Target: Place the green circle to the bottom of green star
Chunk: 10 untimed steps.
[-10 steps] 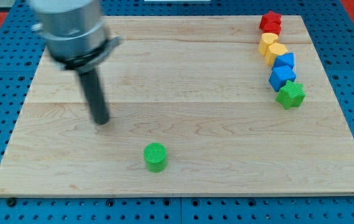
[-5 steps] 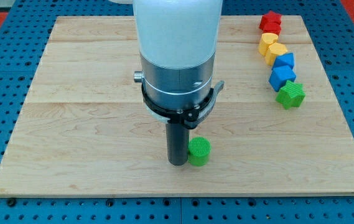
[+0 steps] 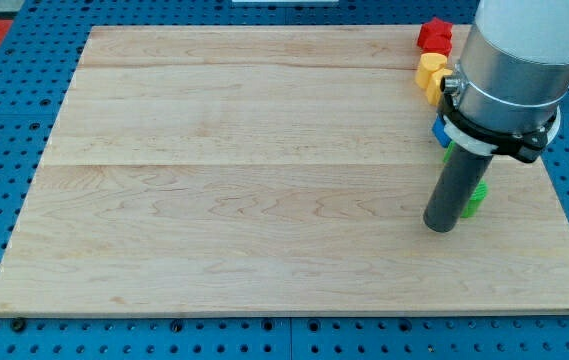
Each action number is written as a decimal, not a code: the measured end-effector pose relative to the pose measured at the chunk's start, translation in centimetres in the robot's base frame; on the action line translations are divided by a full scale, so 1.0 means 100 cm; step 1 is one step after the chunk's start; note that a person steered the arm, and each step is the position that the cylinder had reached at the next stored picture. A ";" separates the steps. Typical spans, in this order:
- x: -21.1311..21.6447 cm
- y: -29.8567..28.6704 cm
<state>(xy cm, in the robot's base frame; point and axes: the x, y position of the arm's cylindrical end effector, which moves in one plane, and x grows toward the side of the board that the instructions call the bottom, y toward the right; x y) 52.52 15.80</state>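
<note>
My tip [image 3: 441, 228] rests on the wooden board [image 3: 244, 170] at the view's right. The green circle [image 3: 476, 200] touches the rod's right side, just up from the tip, and the rod hides most of it. Only a green sliver of the green star [image 3: 446, 156] shows at the arm's left edge, above the circle. The arm's body covers the rest of it.
At the view's top right, two red blocks [image 3: 433, 35] and two yellow blocks [image 3: 428, 72] stand in a column. A sliver of a blue block [image 3: 438, 128] shows below them. The arm hides the other blocks there.
My tip has swept from the board's bottom middle to the right. It has pushed the green circle along to a spot just below the green star.
</note>
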 end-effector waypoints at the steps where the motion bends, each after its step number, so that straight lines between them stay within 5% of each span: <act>1: -0.014 0.035; 5: 0.004 0.102; 7: -0.031 0.091; 10: -0.029 0.077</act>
